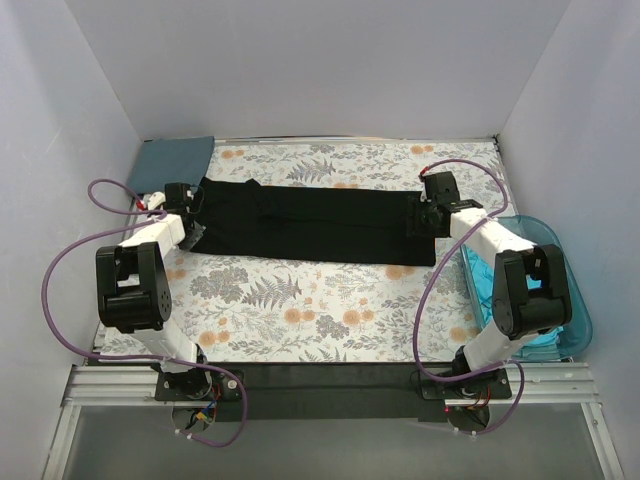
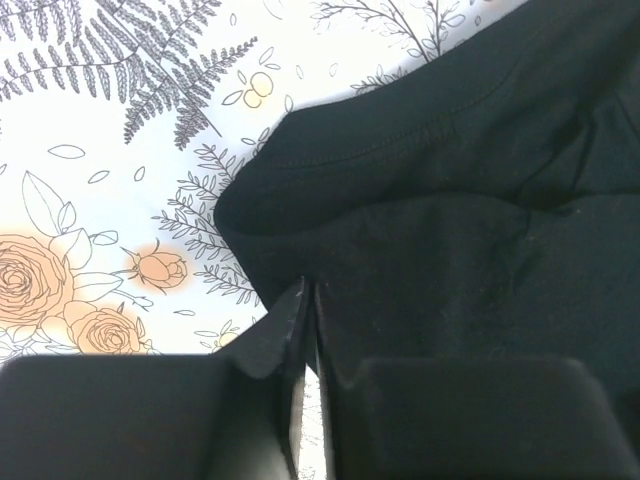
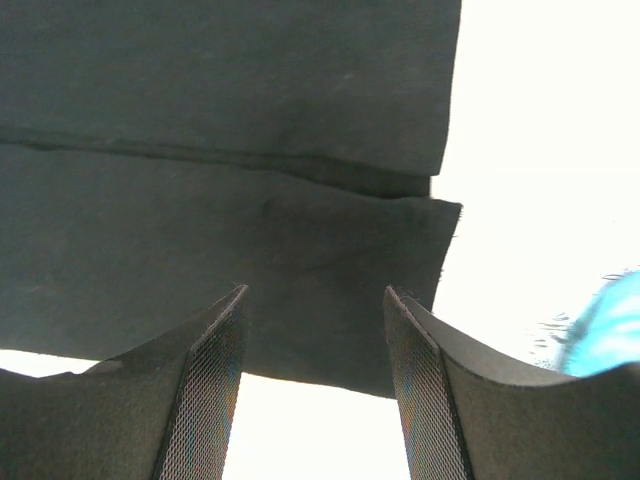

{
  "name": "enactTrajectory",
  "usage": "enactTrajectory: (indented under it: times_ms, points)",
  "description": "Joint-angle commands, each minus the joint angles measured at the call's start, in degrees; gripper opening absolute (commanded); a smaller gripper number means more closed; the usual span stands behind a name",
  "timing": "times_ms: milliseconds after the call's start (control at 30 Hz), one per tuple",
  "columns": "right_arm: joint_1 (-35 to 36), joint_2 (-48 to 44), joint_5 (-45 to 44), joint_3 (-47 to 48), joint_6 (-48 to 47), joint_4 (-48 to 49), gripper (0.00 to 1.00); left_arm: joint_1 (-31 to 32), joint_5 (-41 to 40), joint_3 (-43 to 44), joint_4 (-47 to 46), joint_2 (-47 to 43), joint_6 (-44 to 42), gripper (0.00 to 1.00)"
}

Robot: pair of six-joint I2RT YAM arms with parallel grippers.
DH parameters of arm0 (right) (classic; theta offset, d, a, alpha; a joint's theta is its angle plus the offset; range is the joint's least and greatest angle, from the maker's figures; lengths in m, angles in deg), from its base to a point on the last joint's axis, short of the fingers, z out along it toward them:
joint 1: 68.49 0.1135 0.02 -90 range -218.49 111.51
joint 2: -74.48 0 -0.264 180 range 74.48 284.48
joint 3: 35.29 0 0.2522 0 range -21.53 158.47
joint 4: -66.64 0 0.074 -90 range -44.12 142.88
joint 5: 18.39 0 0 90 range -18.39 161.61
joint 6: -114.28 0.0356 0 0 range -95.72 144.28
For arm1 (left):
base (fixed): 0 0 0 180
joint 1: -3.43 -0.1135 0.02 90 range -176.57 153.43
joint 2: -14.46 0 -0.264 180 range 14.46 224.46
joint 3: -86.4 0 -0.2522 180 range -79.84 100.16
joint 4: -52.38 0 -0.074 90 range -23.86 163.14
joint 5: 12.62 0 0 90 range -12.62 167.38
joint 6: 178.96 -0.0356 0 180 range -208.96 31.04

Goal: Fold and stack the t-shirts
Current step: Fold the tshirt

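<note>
Black tee (image 1: 315, 222) lying as long folded strip across table (image 1: 300, 320); left gripper (image 2: 308, 290) just above left edge, fingers almost together; right gripper (image 3: 315, 292) hovering open over right end; next likely needing right grasp, then cross fold

We log the black tee (image 1: 320, 225) as soft matt cloth with a stitched hem, and the blue-grey tee (image 1: 178, 160) is matt cloth too. The worktop cloth (image 1: 300, 300) is smooth printed fabric. The tub (image 1: 578, 310) is glossy translucent plastic. The left fingers (image 2: 150, 420) are smooth matt black plastic. The right fingers (image 3: 210, 400) show fine mesh-textured faces. The frame rail (image 1: 110, 385) is bare metal.
</note>
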Motion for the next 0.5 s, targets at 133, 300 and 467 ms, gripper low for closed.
enactTrajectory:
  times_ms: [133, 300, 467]
  points:
    - [-1.8, 2.9, -4.0, 3.6, -4.6, 2.3, 0.5, -1.2, -1.1, -2.9, -1.3, -2.7, 0.1, 0.06]
    - [-2.6, 5.2, -4.6, 4.0, -9.1, 4.1, 0.49, -2.3, 0.7, -4.4, -2.2, -3.1, 0.2, 0.04]
    - [-3.4, 6.9, -2.2, 5.4, -15.2, 5.4, 0.49, -3.1, 1.7, -5.2, -2.7, -4.0, 0.2, 0.0]
